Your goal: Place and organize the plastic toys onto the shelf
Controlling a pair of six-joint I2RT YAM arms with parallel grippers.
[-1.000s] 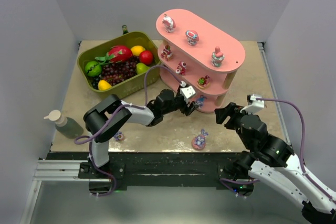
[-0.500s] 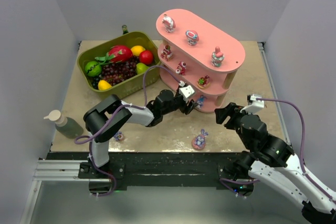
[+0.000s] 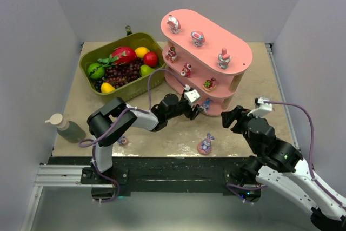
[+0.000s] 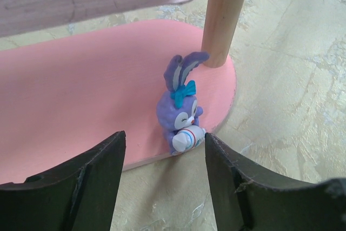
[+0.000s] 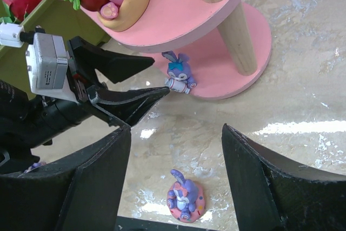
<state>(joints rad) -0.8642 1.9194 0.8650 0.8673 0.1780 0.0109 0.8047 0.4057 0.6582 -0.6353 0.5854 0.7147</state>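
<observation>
Nine toys: seven on the shelf (image 3: 240, 52), two on the table (image 3: 254, 79).

Overhead view: three toys (image 3: 198, 38) stand on the top board, three (image 3: 186, 70) on the middle board, and one bunny (image 4: 181, 113) at the bottom board's edge, centre frame. A second bunny (image 3: 206, 144) sits lower centre and a small toy (image 3: 122, 140) lower left. The left gripper (image 4: 162, 142) is parted, with the shelf bunny beyond its tips, untouched. The right gripper (image 5: 175, 133) gapes wide and holds nothing. One fruit basket (image 3: 141, 86) is at upper left, one bottle (image 3: 67, 127) at far left.
</observation>
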